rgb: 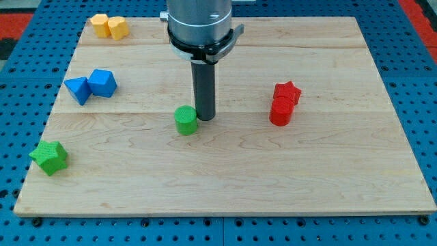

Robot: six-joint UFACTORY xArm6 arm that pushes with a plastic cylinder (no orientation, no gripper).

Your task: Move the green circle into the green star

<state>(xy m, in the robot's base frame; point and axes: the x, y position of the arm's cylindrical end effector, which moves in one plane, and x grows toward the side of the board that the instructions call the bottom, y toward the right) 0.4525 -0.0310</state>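
Pale wooden boards make up the tabletop [328, 178], which sits on a blue perforated base. My tip [205, 119] stands near the middle, just beside the green circle [186, 120] on its right-hand side in the view, touching it or very nearly so. That placement makes sense to me: the green star [49, 156] lies well away toward the view's lower left, near the board's edge, so a push has to come from the circle's right and slightly upper side to send it that way.

No hand is fitted to this arm (only the dark rod), so nothing is clenched or released; the circle rests free on the wood and can only be nudged.

Other blocks keep clear of the likely path: two blue blocks [91, 85] at the view's left, two yellow blocks [109, 26] at the top left, and a red star [287, 91] touching a red cylinder [280, 111] at the right. I judge the route between circle and star unobstructed, though an off-centre push could let the round block slip sideways.
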